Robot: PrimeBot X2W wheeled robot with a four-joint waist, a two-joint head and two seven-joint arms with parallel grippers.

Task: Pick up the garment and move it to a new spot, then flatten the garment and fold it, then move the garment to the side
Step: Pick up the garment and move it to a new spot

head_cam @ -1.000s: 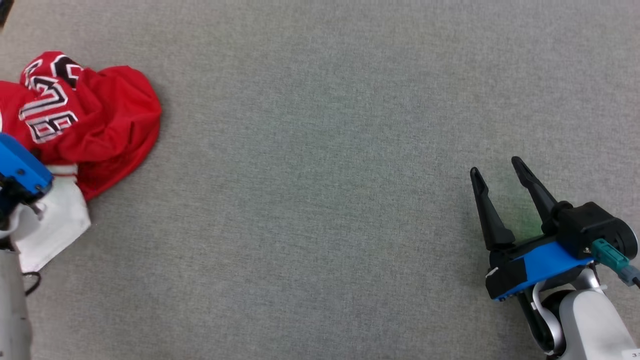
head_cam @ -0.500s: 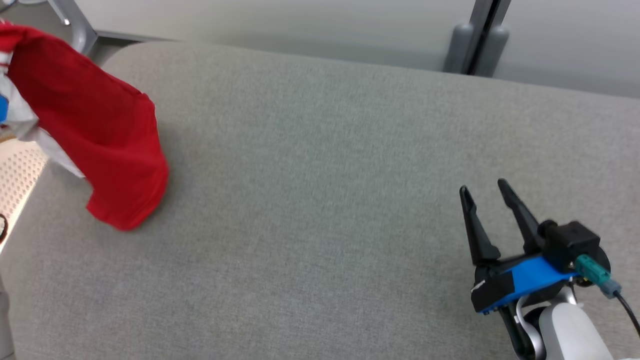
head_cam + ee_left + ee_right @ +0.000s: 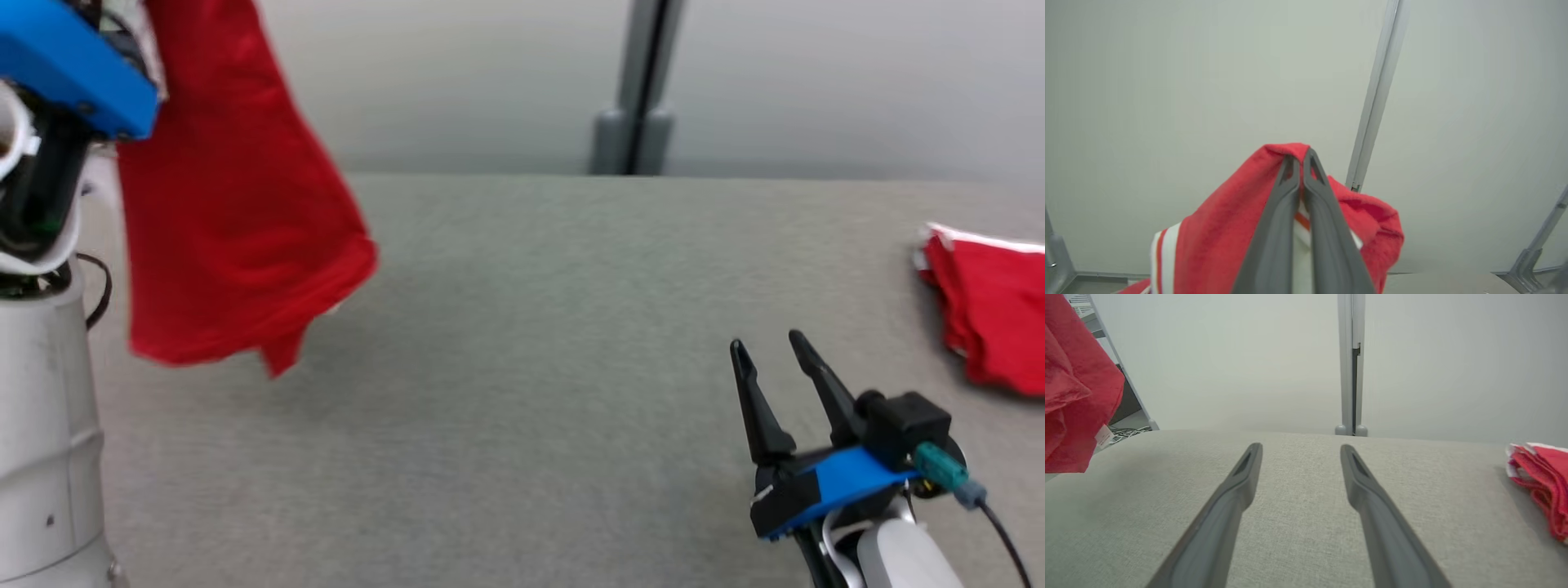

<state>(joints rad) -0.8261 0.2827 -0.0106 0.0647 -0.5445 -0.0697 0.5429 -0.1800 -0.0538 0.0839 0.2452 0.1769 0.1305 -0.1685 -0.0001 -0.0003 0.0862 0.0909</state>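
Hanging from the clamped left jaws, the red garment [image 3: 237, 220] now dangles above the left edge of the worktop [image 3: 531, 327] (a second ago it lay crumpled there), so the carry has begun; right jaws stand open, empty.

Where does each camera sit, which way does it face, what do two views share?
Head view: on the head, facing forward and down at the grey surface; right pincer, left forearm.
Left wrist view: on that wrist, facing a pale wall; shut left pincer grips red garment.
Right wrist view: on that wrist, facing across the surface; open right pincer.
Shared: head and right wrist views show the folded cloth.
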